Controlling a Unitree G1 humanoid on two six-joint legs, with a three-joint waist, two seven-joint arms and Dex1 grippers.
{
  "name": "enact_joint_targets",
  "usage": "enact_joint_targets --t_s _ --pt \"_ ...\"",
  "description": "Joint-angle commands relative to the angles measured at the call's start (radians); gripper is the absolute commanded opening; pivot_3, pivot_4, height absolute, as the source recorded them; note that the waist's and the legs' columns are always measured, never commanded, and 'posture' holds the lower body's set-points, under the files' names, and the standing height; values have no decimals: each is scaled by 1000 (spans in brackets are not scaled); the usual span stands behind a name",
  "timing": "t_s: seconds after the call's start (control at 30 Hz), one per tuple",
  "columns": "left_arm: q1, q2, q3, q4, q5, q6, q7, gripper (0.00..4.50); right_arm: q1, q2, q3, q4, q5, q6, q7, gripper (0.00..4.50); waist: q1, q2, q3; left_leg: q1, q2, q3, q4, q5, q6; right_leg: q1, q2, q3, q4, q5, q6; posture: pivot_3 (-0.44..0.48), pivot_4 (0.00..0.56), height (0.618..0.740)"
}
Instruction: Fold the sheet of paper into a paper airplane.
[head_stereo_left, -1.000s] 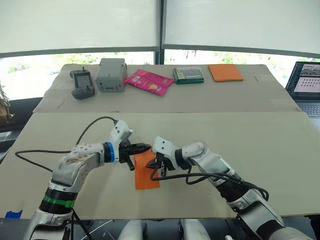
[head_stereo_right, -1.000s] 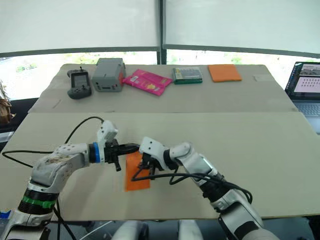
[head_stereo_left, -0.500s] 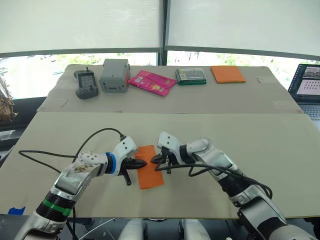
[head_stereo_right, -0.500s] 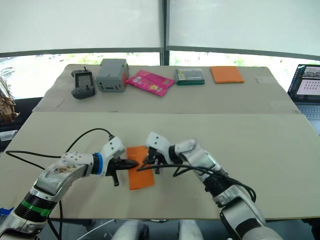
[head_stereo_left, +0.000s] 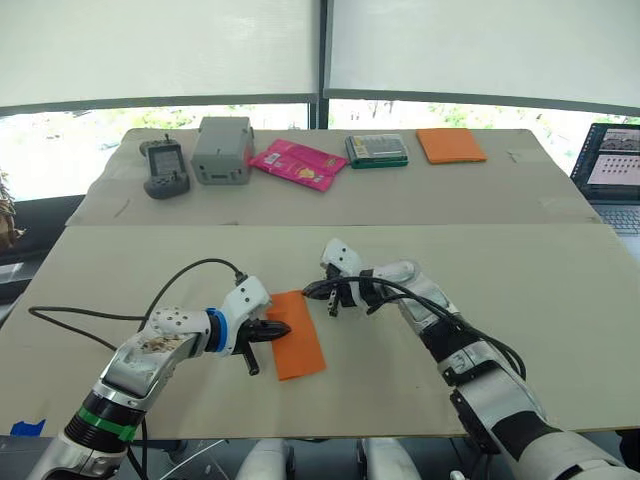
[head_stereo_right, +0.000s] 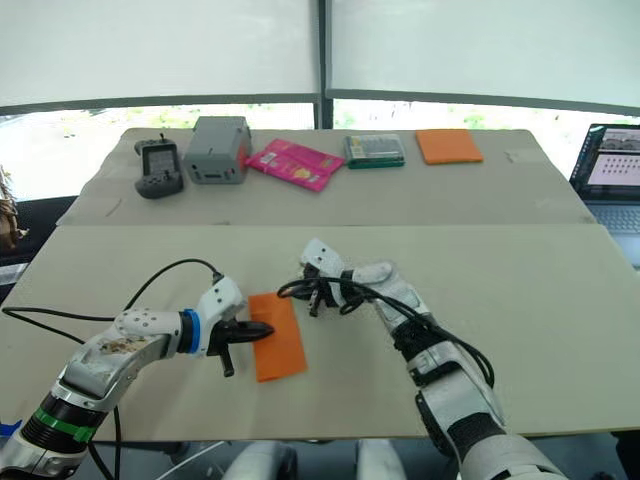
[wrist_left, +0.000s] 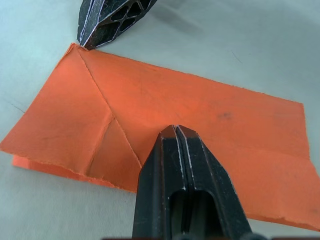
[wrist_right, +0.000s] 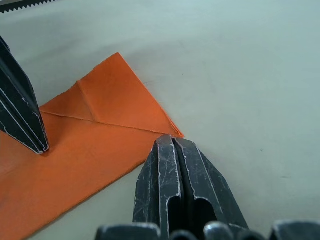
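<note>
I see the sheet of paper (head_stereo_left: 297, 347) lying flat on the near table (head_stereo_left: 560, 330), a long folded orange strip with creases at its far end, roughly centred in front of me. My left gripper (head_stereo_left: 283, 328) comes in from the left with its fingers pressed together, nothing between them, the tip resting on top of the paper near its left edge; in the left wrist view the closed fingers (wrist_left: 176, 165) sit on the orange surface close to a diagonal crease. My right gripper (head_stereo_left: 309, 291) is at the far corner of the paper, its fingers also closed tight and gripping nothing; in the right wrist view the tip (wrist_right: 170, 150) sits right at that corner, though I cannot tell whether it touches the paper or the table beside it. On the far table (head_stereo_left: 560, 190) I see a handheld controller (head_stereo_left: 165, 168), a grey box (head_stereo_left: 222, 150), a pink packet (head_stereo_left: 298, 164), a green-edged case (head_stereo_left: 377, 150) and a smooth orange rectangle (head_stereo_left: 451, 145) in a row, with a laptop (head_stereo_left: 610, 170) at the right edge
</note>
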Motion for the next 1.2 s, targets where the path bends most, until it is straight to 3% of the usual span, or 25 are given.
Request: enact_joint_targets --t_s 0.03,0.23,0.73,1.2 --pt "17 12 -14 26 26 6 4 0 -6 11 6 68 -33 -77 4 63 -4 0 0 0 0 0 0 0 0 0 0 0 0 0 0 0 150 740" --pt "18 15 -12 33 29 -1 -1 0 3 38 -29 52 -1 -234 30 63 -9 0 0 0 0 0 0 0 0 0 0 0 1 0 0 0 150 740" --pt "50 48 13 63 45 -90 -21 0 25 60 6 100 -55 -278 106 63 -17 1 0 -1 1 0 -2 0 0 -3 1 0 1 0 0 0 150 740" --pt "19 58 21 112 55 -125 -32 0 216 -61 63 -270 -15 -154 252 63 -12 1 0 0 1 0 -2 0 0 -1 0 0 1 0 0 0 150 740"
